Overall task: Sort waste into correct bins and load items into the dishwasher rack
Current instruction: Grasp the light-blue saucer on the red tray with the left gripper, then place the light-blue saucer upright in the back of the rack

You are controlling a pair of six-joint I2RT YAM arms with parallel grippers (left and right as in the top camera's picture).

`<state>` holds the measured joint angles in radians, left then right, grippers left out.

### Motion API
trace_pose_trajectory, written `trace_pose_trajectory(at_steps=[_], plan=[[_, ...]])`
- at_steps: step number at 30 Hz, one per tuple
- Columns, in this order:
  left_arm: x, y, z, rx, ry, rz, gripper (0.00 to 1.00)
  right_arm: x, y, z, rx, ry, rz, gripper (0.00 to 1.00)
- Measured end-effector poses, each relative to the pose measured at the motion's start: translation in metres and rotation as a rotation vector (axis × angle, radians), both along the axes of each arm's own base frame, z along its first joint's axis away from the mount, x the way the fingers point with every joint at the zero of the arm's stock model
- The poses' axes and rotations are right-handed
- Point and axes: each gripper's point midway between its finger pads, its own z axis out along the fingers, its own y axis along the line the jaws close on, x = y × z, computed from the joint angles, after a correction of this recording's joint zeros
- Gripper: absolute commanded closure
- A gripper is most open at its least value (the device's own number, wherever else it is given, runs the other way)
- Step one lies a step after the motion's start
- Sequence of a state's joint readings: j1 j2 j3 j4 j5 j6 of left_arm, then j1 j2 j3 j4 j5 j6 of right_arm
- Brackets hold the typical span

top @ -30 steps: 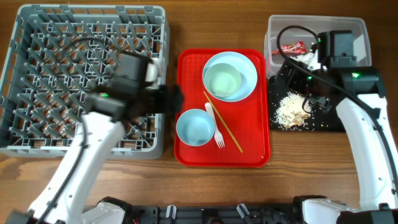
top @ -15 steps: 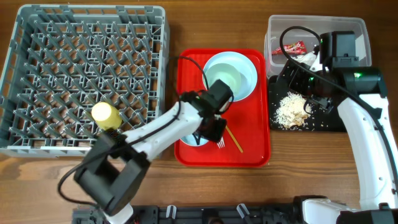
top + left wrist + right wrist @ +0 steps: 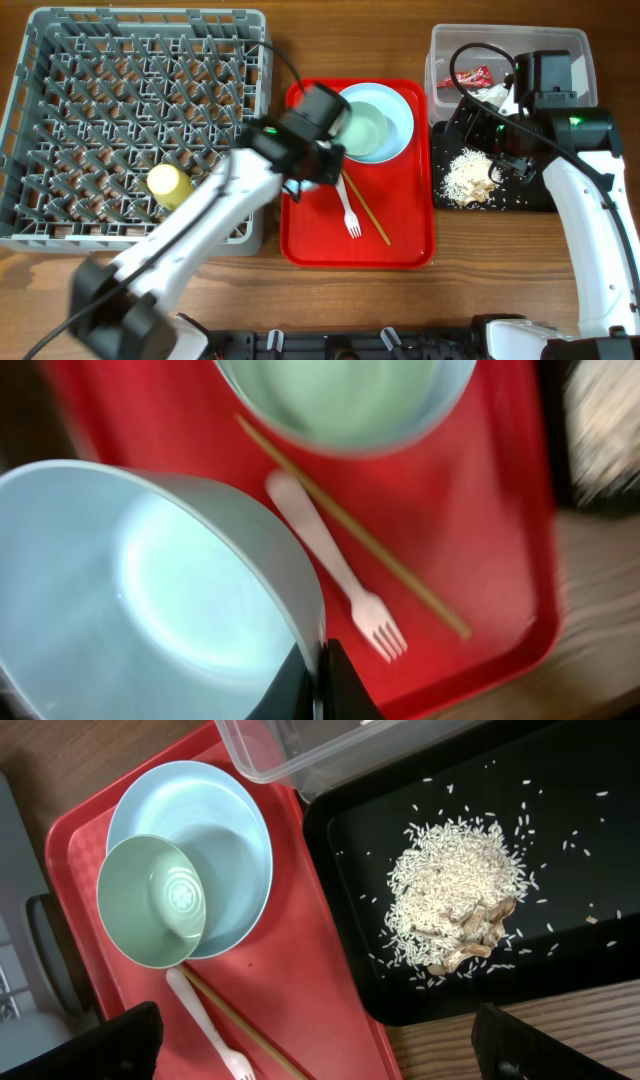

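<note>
My left gripper (image 3: 320,690) is shut on the rim of the pale bowl (image 3: 150,590), a small pale blue dish held above the red serving tray (image 3: 310,235). From overhead the left gripper (image 3: 318,150) covers most of that dish. Below it lie the white fork (image 3: 335,575) and the chopstick (image 3: 350,530). The mint bowl (image 3: 362,128) rests inside the wide pale plate (image 3: 400,105). A yellow cup (image 3: 168,183) stands in the grey dishwasher rack (image 3: 60,60). My right gripper (image 3: 320,1055) is open and empty above the black tray (image 3: 560,780).
Rice scraps (image 3: 468,175) lie heaped in the black tray (image 3: 520,200). The clear tub (image 3: 500,40) behind it holds the red wrapper (image 3: 470,75). The rack fills the table's left side. Bare wood runs along the front edge.
My left arm swung from the rack to the red tray, leaving the yellow cup in the rack. It shut on the pale blue bowl and lifted it off the tray. The right arm stayed still.
</note>
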<state>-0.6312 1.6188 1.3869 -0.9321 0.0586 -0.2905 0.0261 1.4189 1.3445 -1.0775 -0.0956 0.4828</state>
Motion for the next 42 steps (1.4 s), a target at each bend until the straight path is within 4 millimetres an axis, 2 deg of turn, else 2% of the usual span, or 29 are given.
trace_pose_trajectory(at_steps=[3, 5, 6, 9, 12, 13, 16, 21, 22, 25, 27, 33, 35, 39, 41, 42], plan=[[0.021, 0.027, 0.055, -0.119, -0.126, 0.05, 0.96, 0.0, 0.0, 0.0, 0.0, 0.0, 0.0, 0.0], [0.033, 0.056, 0.09, -0.205, -0.202, 0.084, 0.96, 0.0, 0.0, 0.0, 0.0, 0.0, 0.0, 0.0], [0.036, 0.069, 0.1, -0.247, -0.217, 0.087, 0.96, 0.0, 0.0, 0.0, 0.0, 0.0, 0.0, 0.0], [0.055, 0.115, 0.113, -0.348, -0.241, 0.139, 0.96, 0.0, 0.0, 0.0, 0.0, 0.0, 0.0, 0.0], [0.073, 0.143, 0.121, -0.424, -0.286, 0.165, 0.96, 0.0, 0.0, 0.0, 0.0, 0.0, 0.0, 0.0], [0.085, 0.164, 0.123, -0.473, -0.301, 0.197, 0.96, 0.0, 0.0, 0.0, 0.0, 0.0, 0.0, 0.0], [0.108, 0.185, 0.12, -0.551, -0.332, 0.201, 0.96, 0.0, 0.0, 0.0, 0.001, 0.0, -0.001, 0.0], [0.153, 0.189, 0.102, -0.751, -0.373, 0.084, 0.96, 0.0, 0.0, 0.0, 0.001, 0.002, -0.003, 0.0], [0.167, 0.192, 0.101, -0.824, -0.408, 0.042, 0.96, -0.001, 0.0, 0.0, 0.001, 0.005, -0.003, 0.0], [0.193, 0.207, 0.108, -0.945, -0.505, -0.045, 0.96, -0.001, 0.0, 0.0, 0.001, 0.006, -0.003, 0.0], [0.201, 0.218, 0.102, -1.015, -0.49, -0.053, 0.96, -0.002, 0.0, -0.001, 0.001, 0.009, -0.003, 0.0], [0.21, 0.235, 0.05, -1.137, -0.29, 0.078, 0.96, -0.002, 0.0, -0.001, 0.001, 0.01, -0.003, 0.0], [0.211, 0.238, 0.039, -1.152, -0.255, 0.106, 0.96, -0.002, 0.0, -0.001, 0.001, 0.01, -0.003, 0.0], [0.211, 0.248, 0.034, -1.159, -0.249, 0.128, 0.95, -0.002, 0.0, -0.001, 0.001, 0.01, -0.003, 0.0], [0.211, 0.258, 0.033, -1.159, -0.255, 0.147, 0.87, -0.002, 0.0, -0.001, 0.001, 0.01, -0.003, 0.0], [0.21, 0.263, 0.033, -1.161, -0.254, 0.162, 0.87, -0.002, 0.0, -0.001, 0.001, 0.01, -0.003, 0.0]])
